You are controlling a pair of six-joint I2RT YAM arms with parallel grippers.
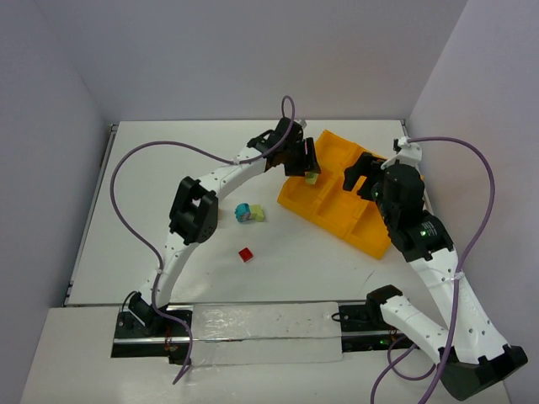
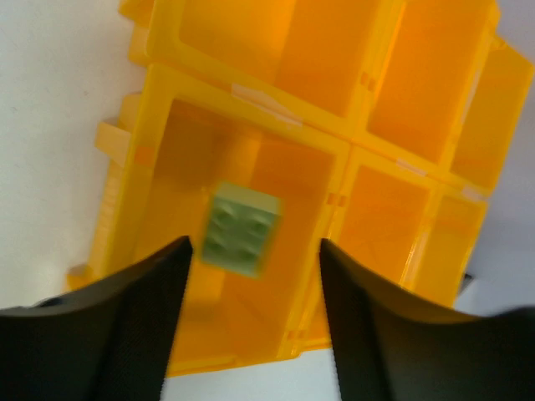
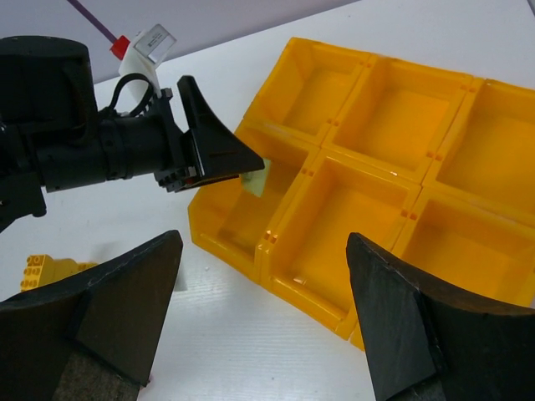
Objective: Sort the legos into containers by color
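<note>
Green lego point(image 2: 241, 230), seemingly loose, over tray compartment point(image 2: 294, 259)

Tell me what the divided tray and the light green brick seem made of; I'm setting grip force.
Tray: glossy orange-yellow moulded plastic, seemingly translucent, since its thin walls glow. Light green brick: probably hard plastic with moulded studs; blur hides its finish.

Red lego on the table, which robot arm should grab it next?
Left, probably. The red lego lies on the left side, and the left gripper is open. The right gripper hovers over the tray, farther away.
</note>
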